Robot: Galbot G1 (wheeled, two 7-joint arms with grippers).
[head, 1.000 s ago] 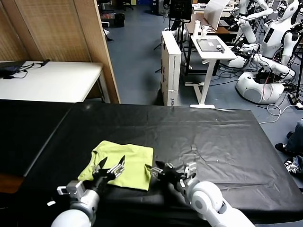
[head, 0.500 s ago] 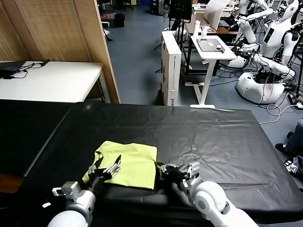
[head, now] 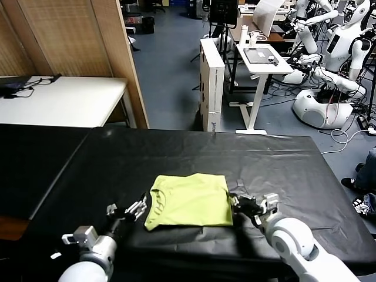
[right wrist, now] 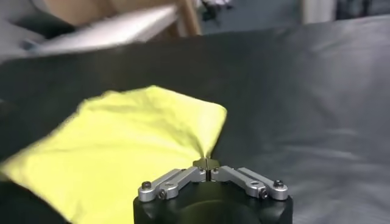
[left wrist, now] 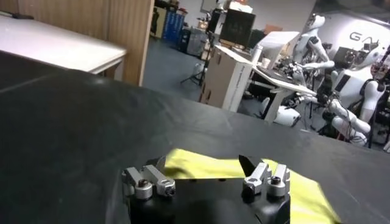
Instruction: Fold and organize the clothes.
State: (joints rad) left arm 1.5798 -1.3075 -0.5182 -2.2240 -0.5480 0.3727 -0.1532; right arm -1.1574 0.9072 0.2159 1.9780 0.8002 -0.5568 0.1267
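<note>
The lime yellow-green T-shirt [head: 189, 200] lies folded into a rectangle on the black table [head: 200, 158], near the front edge, its round neck towards my left. My right gripper [head: 237, 202] is shut on the shirt's right edge; in the right wrist view [right wrist: 206, 163] the fingertips pinch a pulled-up bit of the cloth [right wrist: 134, 146]. My left gripper [head: 138, 207] is open and empty, just left of the shirt's neck side. In the left wrist view [left wrist: 204, 165] its spread fingers frame the shirt [left wrist: 244, 176] beyond them. The print is not visible.
A white table [head: 59, 100] and a wooden partition [head: 117, 59] stand at the back left. A white box [head: 211, 82], a small white stand [head: 261, 64] and other white robots [head: 335, 70] are beyond the black table.
My right gripper has dragged the folded shirt to the right across the table, with its edge pinched. My left gripper has stayed open and now sits beside it.
</note>
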